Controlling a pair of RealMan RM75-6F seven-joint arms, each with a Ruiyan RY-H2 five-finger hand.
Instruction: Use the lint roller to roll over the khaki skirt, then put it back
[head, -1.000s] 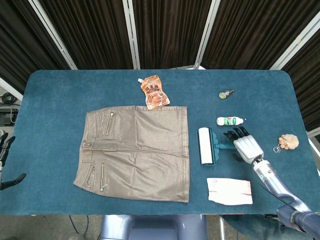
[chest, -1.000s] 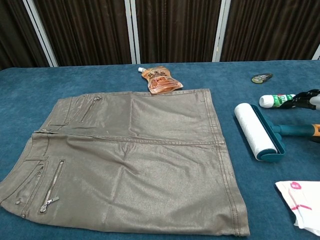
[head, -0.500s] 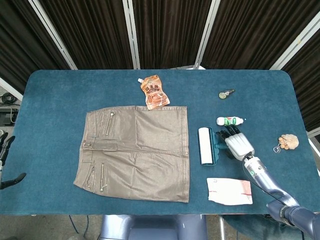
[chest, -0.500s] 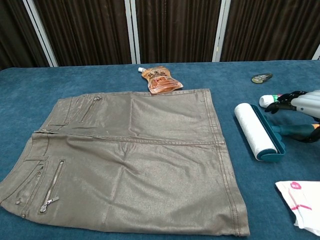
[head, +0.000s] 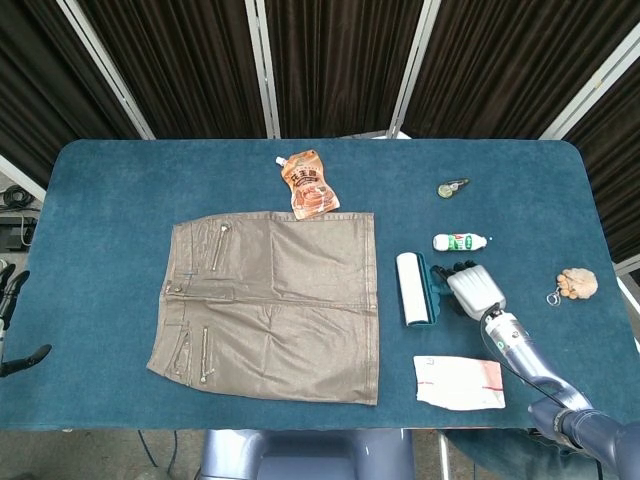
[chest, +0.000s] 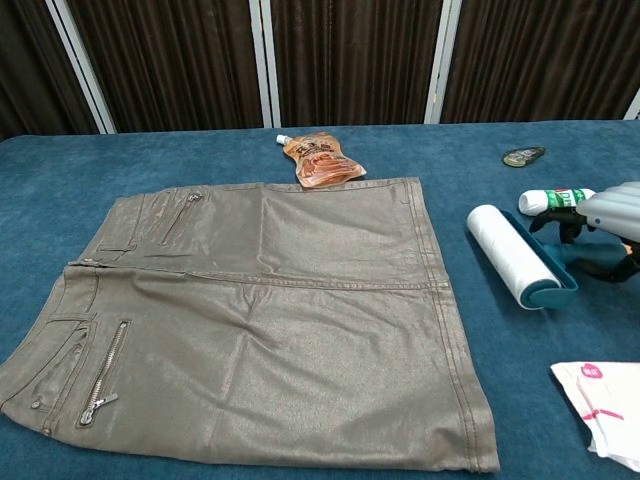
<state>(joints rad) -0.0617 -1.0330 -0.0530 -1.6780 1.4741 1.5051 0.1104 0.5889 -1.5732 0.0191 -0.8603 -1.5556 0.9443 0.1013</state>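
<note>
The khaki skirt (head: 270, 300) (chest: 260, 320) lies flat on the blue table, waistband to the left. To its right lies the lint roller (head: 410, 290) (chest: 510, 265), a white roll in a teal holder. My right hand (head: 472, 290) (chest: 615, 215) covers its teal handle, fingers curled around it and hiding most of it. The roll sits a little askew, its near end swung up off its former line. My left hand (head: 8, 300) shows only at the far left edge of the head view, off the table, dark fingers apart and holding nothing.
An orange pouch (head: 310, 185) (chest: 320, 160) lies at the skirt's far edge. A small white bottle (head: 460, 241) (chest: 555, 199) sits just beyond my right hand, a dark trinket (head: 452, 187) further back. A tan keychain (head: 576, 283) lies at the right, a white packet (head: 459, 382) (chest: 600, 405) near the front edge.
My right hand has slid left over the roller's handle and closed around it. The roller has shifted slightly, its near end pulled up. The left hand has not moved.
</note>
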